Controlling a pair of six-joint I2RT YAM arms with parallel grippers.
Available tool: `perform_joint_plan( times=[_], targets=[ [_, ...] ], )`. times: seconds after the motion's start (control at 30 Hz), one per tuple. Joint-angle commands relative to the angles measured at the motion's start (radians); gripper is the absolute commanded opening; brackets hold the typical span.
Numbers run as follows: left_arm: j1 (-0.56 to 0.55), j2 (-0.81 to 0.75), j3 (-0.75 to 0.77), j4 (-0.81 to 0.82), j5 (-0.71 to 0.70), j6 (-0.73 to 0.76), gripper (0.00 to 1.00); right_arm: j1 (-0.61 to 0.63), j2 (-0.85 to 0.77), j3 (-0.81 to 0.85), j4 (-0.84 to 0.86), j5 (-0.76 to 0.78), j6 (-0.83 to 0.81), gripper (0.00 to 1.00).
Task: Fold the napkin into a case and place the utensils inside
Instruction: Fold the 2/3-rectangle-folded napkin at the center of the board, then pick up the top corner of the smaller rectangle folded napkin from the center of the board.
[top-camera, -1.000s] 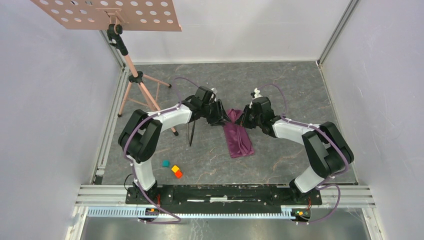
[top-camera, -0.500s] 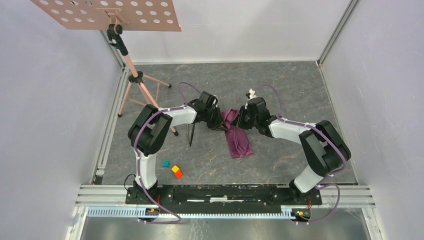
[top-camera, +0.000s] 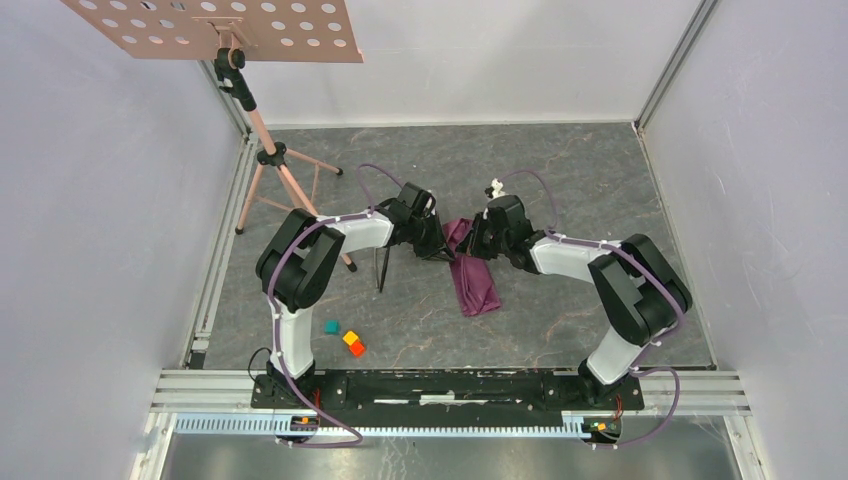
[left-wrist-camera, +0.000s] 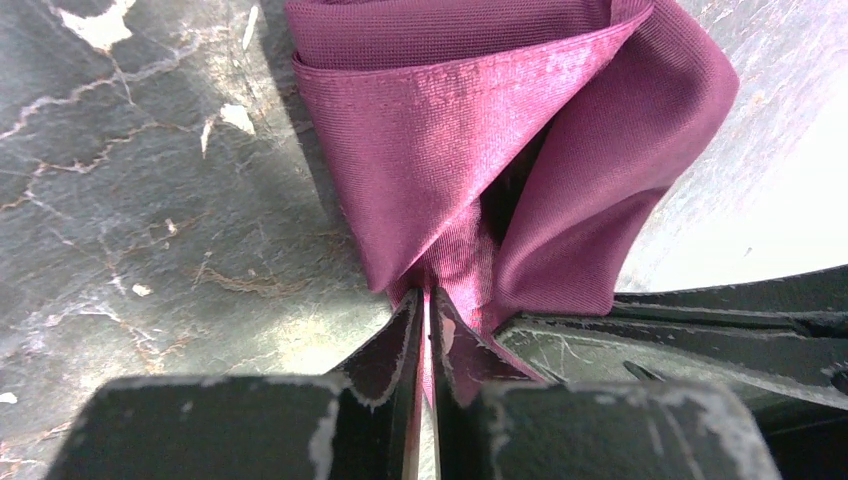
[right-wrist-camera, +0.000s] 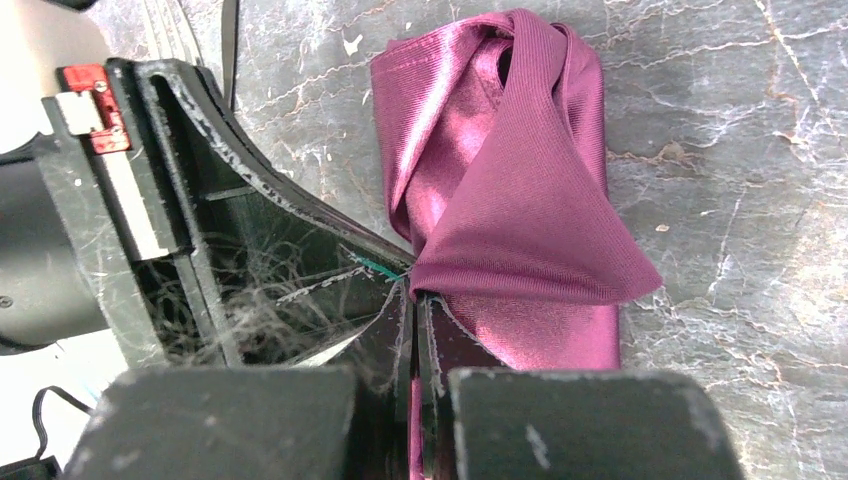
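The plum-purple napkin (top-camera: 476, 282) lies as a long folded strip at the table's middle, its far end lifted and bunched between the two grippers. My left gripper (top-camera: 447, 249) is shut at the napkin's left edge, partway down from its far end; the cloth (left-wrist-camera: 500, 150) fans out from its tips (left-wrist-camera: 428, 298). My right gripper (top-camera: 474, 244) is shut on a fold partway down from the far end, with the napkin (right-wrist-camera: 520, 200) folding over ahead of its tips (right-wrist-camera: 413, 295). The two grippers are almost touching. The utensils (top-camera: 381, 268) lie as dark slim pieces on the table left of the napkin, under the left arm.
Teal (top-camera: 331, 326), yellow (top-camera: 350, 338) and orange (top-camera: 357, 349) blocks sit near the front left. A copper music stand (top-camera: 262, 130) with a perforated tray stands at the back left. Walls and metal rails enclose the grey marbled table (top-camera: 580, 180).
Both grippers have moved closer together over the napkin's far end, the right one shifting left. The napkin's far end is still bunched up and the strip looks about as long as before.
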Motion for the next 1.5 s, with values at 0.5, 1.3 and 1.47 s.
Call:
perform_joint_plan(
  times=[0.5,1.3,1.47],
  targets=[
    [-0.055,-0.202,-0.160,0.021,-0.083,0.093,0.53,0.008,0.096,0.027,0.101,0.028,0.060,0.00],
    [-0.123,-0.041,-0.175,0.003,-0.228,-0.008,0.15,-0.007,-0.029,0.015,0.031,-0.025,-0.118,0.42],
    [-0.124,-0.043,-0.194,0.030,-0.209,-0.016,0.15,-0.049,-0.100,-0.004,0.014,-0.028,-0.187,0.64]
  ],
)
